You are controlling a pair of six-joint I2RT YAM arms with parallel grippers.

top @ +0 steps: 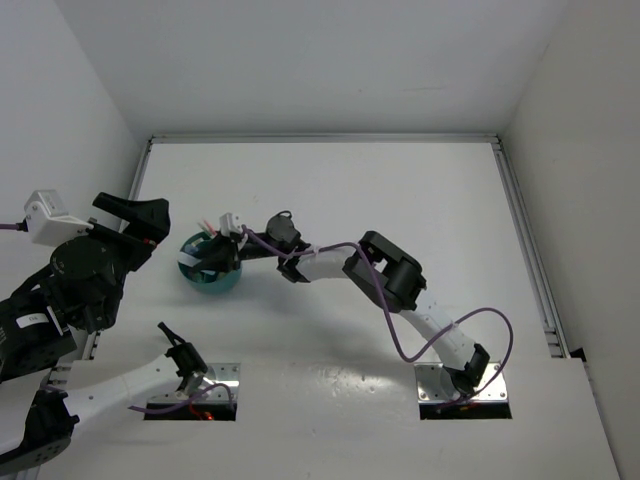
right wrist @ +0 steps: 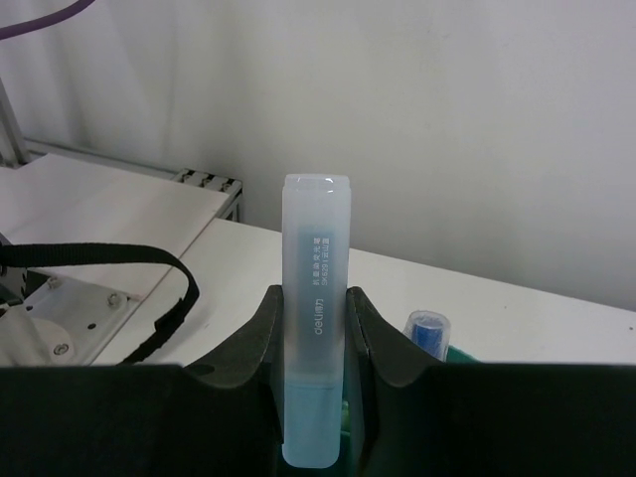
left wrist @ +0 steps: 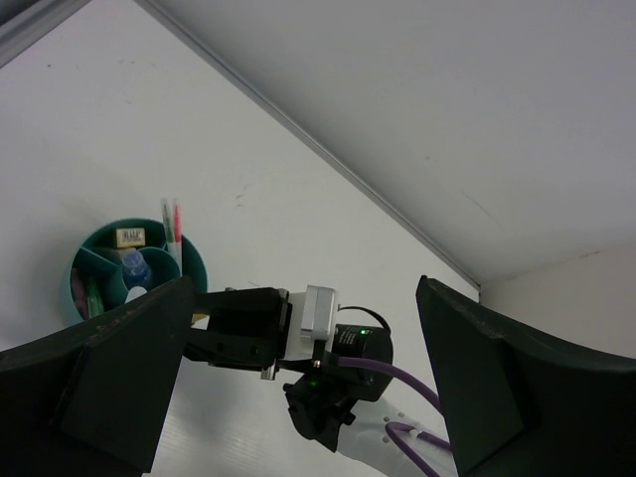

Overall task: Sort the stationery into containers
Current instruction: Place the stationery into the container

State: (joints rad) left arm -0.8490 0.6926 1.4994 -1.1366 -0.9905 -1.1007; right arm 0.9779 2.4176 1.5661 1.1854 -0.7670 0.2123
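A pale blue marker [right wrist: 316, 288] stands upright between the pads of my right gripper [right wrist: 314, 308], which is shut on it. That gripper [top: 218, 252] hangs over the round teal cup [top: 205, 280] left of the table's middle. In the left wrist view the cup [left wrist: 194, 260] has dividers and holds thin pens [left wrist: 172, 224], a small eraser [left wrist: 130, 237] and a blue-capped tube [left wrist: 135, 263]. The tube [right wrist: 427, 331] also shows just beyond the right fingers. My left gripper [left wrist: 303, 293] is open wide and empty, raised left of the cup [top: 150, 232].
A raised rail [top: 525, 230] runs along the table's right side and a ridge along the back [top: 320, 138]. White walls close in on the left, back and right. Purple cables [top: 400, 340] loop off the right arm.
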